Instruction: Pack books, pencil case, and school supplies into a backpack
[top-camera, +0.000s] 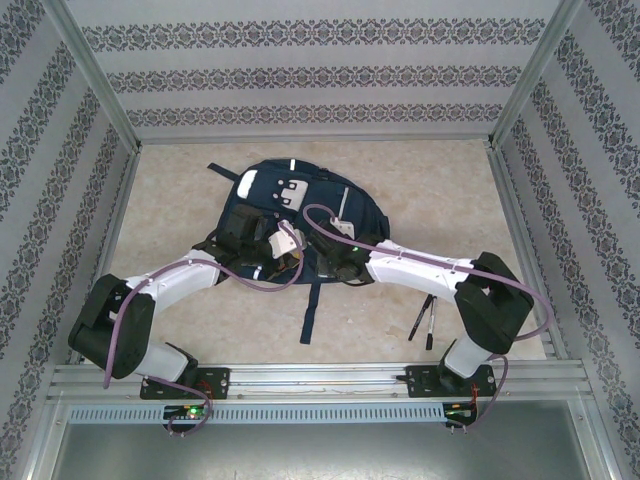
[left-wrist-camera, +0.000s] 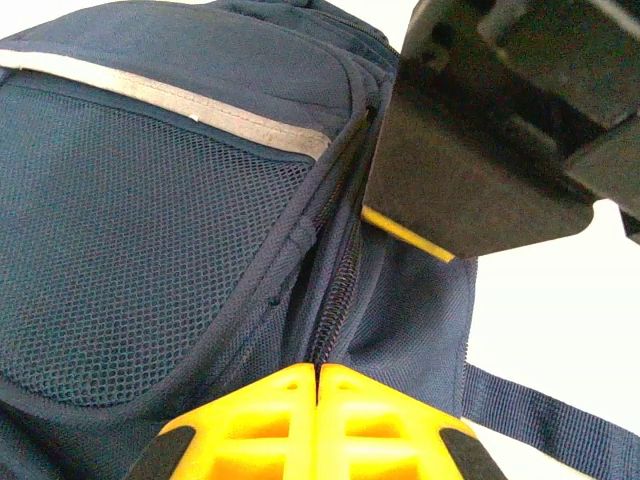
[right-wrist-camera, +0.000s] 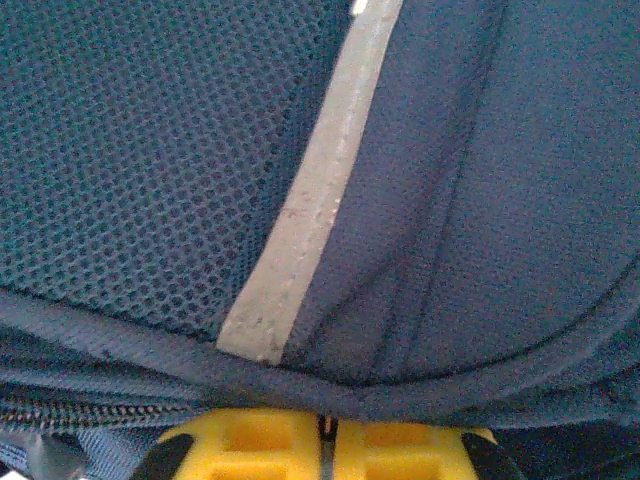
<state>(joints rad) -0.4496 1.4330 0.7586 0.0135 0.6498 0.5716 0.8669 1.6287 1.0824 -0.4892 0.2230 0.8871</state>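
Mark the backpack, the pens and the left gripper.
backpack (top-camera: 265, 178), top external view, navy upper panel.
pens (top-camera: 420, 318), top external view, left pen's barrel.
left gripper (left-wrist-camera: 317, 390), left wrist view, seam between yellow fingertips.

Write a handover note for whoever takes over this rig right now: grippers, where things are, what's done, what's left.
Left gripper: shut, pinching the backpack at its zip edge.
Right gripper: shut on the backpack's rim seam.
Backpack lies flat mid-table; two pens lie on the table to its right, beside the right arm.
Done: cannot tell whether books and pencil case are inside.
Left: pack the pens, at least.
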